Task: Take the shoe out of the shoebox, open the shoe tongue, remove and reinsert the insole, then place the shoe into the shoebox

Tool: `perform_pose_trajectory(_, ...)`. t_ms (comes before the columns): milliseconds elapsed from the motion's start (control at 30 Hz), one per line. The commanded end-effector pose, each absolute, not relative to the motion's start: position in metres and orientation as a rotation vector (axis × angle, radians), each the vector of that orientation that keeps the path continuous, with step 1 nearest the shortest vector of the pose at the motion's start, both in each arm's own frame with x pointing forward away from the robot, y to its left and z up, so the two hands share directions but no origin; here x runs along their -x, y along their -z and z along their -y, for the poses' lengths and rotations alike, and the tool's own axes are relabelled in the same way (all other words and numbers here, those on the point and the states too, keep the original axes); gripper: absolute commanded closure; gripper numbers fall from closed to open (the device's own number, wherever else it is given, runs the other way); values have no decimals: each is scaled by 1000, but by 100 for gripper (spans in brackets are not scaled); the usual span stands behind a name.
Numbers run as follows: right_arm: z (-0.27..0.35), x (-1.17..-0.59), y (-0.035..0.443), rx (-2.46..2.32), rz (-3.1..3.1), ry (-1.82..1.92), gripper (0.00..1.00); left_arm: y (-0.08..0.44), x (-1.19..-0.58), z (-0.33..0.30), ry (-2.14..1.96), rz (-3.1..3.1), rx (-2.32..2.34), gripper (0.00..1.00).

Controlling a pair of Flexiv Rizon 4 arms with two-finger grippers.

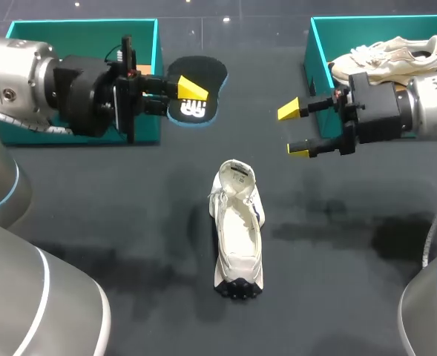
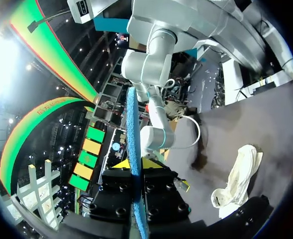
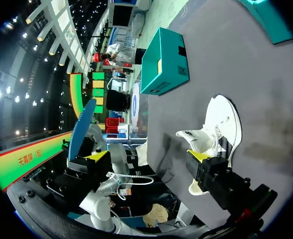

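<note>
Left pincer (image 1: 182,97) clamped on the insole (image 1: 207,73); right pincer (image 1: 296,131) apart, near the shoe (image 1: 238,226).

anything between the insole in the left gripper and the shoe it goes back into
Nothing visible does. Only bare table lies between the insole, clamped in the left gripper, and the shoe. The right gripper hangs open on the shoe's other side, clear of that path.
</note>
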State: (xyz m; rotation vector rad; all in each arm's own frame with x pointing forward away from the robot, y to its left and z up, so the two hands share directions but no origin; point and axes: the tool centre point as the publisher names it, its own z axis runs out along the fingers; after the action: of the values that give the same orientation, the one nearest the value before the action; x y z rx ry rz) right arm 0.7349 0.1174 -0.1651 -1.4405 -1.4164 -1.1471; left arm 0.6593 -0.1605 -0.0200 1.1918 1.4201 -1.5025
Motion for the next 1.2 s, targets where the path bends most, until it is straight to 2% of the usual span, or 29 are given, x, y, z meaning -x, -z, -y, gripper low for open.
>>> perform_pose_trajectory(33,-124,-748,166,1398,1369,1161,0,41,-663,165,1375,-1290,-1262,100)
perform_pose_trajectory(333,-131,-760,143,1356,1271,1230,0,79,-671,181,1217,-1182,-1366,100)
perform_pose_trajectory(900,-135,-761,136,1391,1274,1229,0,88,-674,188,1150,-1137,-1327,100)
perform_pose_trajectory(1200,-144,-759,125,1412,1285,1253,0,114,-693,187,1169,-1173,-1324,100)
